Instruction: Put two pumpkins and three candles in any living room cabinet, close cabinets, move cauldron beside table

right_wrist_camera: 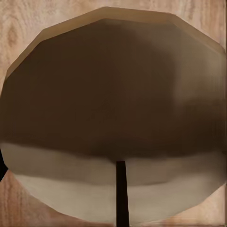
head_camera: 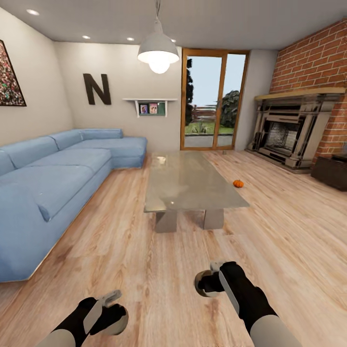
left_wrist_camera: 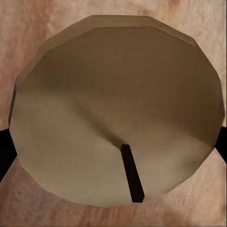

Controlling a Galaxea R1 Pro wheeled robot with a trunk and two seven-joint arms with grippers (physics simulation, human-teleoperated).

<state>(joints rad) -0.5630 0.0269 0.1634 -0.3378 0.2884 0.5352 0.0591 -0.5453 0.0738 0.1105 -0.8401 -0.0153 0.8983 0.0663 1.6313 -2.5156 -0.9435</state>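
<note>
A tan candle (left_wrist_camera: 113, 104) with a dark wick sits between the fingers of my left gripper (head_camera: 114, 315), low over the wood floor. My right gripper (head_camera: 206, 283) is shut on a second candle (right_wrist_camera: 113, 109) in the same way. One orange pumpkin (head_camera: 238, 183) lies on the floor just right of the glass-topped table (head_camera: 193, 193), well ahead of both grippers. An end of the dark-brown cabinet (head_camera: 331, 171) shows at the right edge, past the fireplace. The cauldron is out of view.
A blue corner sofa (head_camera: 53, 173) runs along the left wall. The stone fireplace (head_camera: 294, 130) and brick wall stand at the right. A glass door (head_camera: 212, 101) is at the back, and a lamp (head_camera: 158, 50) hangs over the table. Open plank floor lies between me and the table.
</note>
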